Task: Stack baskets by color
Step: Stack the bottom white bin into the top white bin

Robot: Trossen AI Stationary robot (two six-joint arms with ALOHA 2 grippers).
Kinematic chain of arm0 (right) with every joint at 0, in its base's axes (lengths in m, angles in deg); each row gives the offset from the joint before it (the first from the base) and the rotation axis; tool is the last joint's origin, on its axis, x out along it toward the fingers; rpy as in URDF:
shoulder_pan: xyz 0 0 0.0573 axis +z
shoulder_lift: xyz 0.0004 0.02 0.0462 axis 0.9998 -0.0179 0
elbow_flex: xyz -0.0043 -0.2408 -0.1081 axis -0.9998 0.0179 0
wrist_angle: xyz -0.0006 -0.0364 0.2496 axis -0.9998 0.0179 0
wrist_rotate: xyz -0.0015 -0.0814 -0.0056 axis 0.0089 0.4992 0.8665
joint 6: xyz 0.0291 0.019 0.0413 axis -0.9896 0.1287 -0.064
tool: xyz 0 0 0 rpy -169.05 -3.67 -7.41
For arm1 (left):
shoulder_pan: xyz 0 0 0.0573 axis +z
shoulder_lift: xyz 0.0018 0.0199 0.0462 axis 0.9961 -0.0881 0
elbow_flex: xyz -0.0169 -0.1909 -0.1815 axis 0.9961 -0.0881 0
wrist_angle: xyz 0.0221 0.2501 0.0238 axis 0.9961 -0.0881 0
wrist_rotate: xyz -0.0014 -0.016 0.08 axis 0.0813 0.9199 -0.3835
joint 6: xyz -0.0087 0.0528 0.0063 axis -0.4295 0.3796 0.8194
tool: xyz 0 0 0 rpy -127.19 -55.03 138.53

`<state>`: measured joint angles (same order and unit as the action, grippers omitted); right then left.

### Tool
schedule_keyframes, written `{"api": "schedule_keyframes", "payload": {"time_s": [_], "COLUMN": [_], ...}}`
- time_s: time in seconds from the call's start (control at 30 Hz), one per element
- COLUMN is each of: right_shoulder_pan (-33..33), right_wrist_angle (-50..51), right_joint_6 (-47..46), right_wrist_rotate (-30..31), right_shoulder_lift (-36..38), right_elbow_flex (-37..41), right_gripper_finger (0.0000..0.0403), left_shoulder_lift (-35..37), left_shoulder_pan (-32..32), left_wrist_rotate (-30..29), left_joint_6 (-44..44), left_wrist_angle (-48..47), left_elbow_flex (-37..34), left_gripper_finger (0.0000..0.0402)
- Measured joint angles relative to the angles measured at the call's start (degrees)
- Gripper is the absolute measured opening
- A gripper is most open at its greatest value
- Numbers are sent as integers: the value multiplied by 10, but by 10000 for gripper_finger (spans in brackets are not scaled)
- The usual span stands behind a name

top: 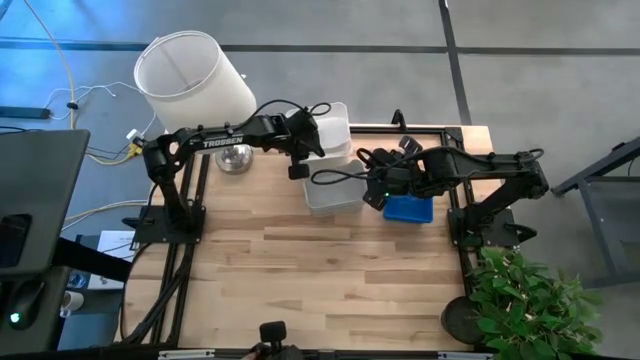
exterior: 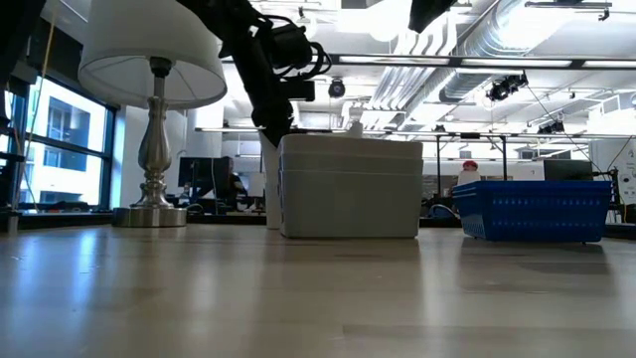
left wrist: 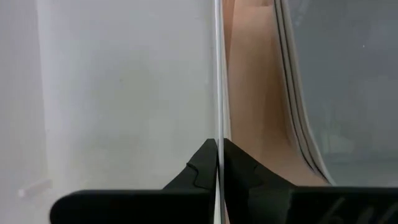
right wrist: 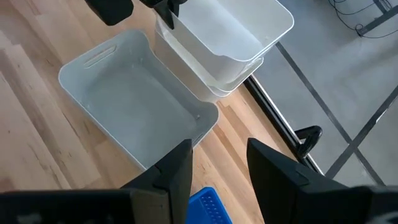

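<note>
A stack of white baskets [right wrist: 217, 74] stands at the table's far edge, and its top basket [right wrist: 224, 28] sits tilted in the one beneath. My left gripper [left wrist: 217, 163] is shut on that top basket's wall. Nearer lies a grey basket [right wrist: 137, 106] with its mouth up, flat on the wood. A blue basket [top: 408, 208] rests to its right. My right gripper [right wrist: 217, 168] hovers open above the gap between the nearer grey basket and the blue one, with nothing between its fingers. My left gripper pinches the top white basket's thin side wall [left wrist: 217, 93] at its rim, one finger inside the basket and one outside. The fingers slant down from the table's left. The basket sits tilted, its lower part still nested in the stack [right wrist: 214, 84].
A lamp with a big white shade [top: 190, 75] and a metal foot [top: 235, 160] stands at the far left of the table. The black frame rail [right wrist: 273, 118] runs along the far edge. Bare wood [top: 300, 280] fills the near half.
</note>
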<state>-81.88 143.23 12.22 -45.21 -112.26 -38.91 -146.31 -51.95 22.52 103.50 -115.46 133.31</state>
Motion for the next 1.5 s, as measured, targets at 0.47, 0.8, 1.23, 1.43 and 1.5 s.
{"api": "schedule_keyframes", "payload": {"time_s": [0.47, 0.8, 1.23, 1.43, 1.5], "right_shoulder_pan": [0, 0, 0, 0, 0], "right_wrist_angle": [0, 0, -1, -1, -1], "right_joint_6": [0, -2, -2, -2, -2], "right_wrist_rotate": [-6, -6, -11, -12, -12], "right_shoulder_lift": [0, 0, 0, 0, 0], "right_elbow_flex": [0, 0, 0, 0, 0], "right_gripper_finger": [138, 138, 138, 138, 138], "left_shoulder_lift": [0, 0, 0, 0, 0], "left_shoulder_pan": [19, 26, 19, 20, 20], "left_wrist_rotate": [23, 80, 17, 22, 22], "left_joint_6": [27, 9, 30, 33, 44], "left_wrist_angle": [0, -23, -33, -32, -32], "left_elbow_flex": [0, 0, 0, 0, 0], "left_gripper_finger": [0, 0, 1, 6, 16]}}
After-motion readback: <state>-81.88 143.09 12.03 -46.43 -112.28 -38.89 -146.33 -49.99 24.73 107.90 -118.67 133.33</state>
